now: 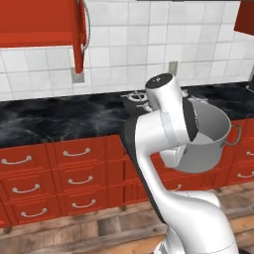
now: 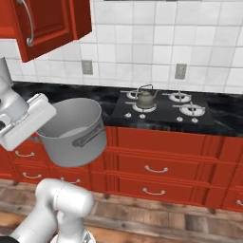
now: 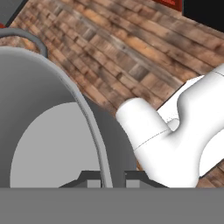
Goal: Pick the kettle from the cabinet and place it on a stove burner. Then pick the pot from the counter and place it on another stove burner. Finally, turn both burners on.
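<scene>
My gripper (image 3: 106,178) is shut on the rim of the pot (image 3: 43,144), one fingertip inside the wall and one outside. The wide grey pot (image 1: 206,149) hangs tilted in the air in front of the red drawers, its rim above counter height, with a loop handle (image 2: 88,137) showing on its side. The small grey-green kettle (image 2: 145,98) stands on a left burner of the black cooktop (image 2: 161,111). Two right burners (image 2: 192,110) carry nothing. The red wall cabinet (image 1: 39,22) is at the upper left with its door (image 2: 42,23) swung open.
The black veined counter (image 1: 59,119) runs along the tiled wall above red drawers (image 1: 77,178) with silver handles. Small white knobs (image 2: 141,116) line the cooktop's front edge. Wooden floor (image 3: 131,57) lies under the pot. My own white arm (image 1: 158,149) hides part of the stove.
</scene>
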Available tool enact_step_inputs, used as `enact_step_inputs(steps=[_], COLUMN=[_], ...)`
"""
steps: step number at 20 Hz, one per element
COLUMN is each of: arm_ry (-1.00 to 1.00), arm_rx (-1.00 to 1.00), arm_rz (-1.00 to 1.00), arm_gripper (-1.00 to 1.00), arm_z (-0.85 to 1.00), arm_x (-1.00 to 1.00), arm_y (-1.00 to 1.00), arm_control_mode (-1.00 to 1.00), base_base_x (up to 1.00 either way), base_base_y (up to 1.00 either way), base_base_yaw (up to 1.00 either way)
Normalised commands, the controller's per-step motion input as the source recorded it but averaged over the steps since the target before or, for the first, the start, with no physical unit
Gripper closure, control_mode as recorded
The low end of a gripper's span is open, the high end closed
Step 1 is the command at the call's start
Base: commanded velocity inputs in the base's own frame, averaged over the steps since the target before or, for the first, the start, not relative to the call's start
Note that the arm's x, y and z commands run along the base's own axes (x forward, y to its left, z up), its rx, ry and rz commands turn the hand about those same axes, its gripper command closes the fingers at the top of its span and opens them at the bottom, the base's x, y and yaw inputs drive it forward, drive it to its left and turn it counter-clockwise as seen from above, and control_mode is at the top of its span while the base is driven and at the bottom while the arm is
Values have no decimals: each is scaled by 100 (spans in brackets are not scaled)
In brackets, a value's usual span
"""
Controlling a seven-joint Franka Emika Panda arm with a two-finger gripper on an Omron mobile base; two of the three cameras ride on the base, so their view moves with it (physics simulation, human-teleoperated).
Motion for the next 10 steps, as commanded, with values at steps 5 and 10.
enact_step_inputs(steps=[5,10], arm_ry=[0,0], arm_rx=[0,0], arm_rz=[0,0], arm_gripper=[100,100], arm_z=[0,0], arm_x=[0,0], arm_y=[0,0], arm_control_mode=[100,100], base_base_x=[48,47], base_base_y=[-36,-51], base_base_yaw=[18,11])
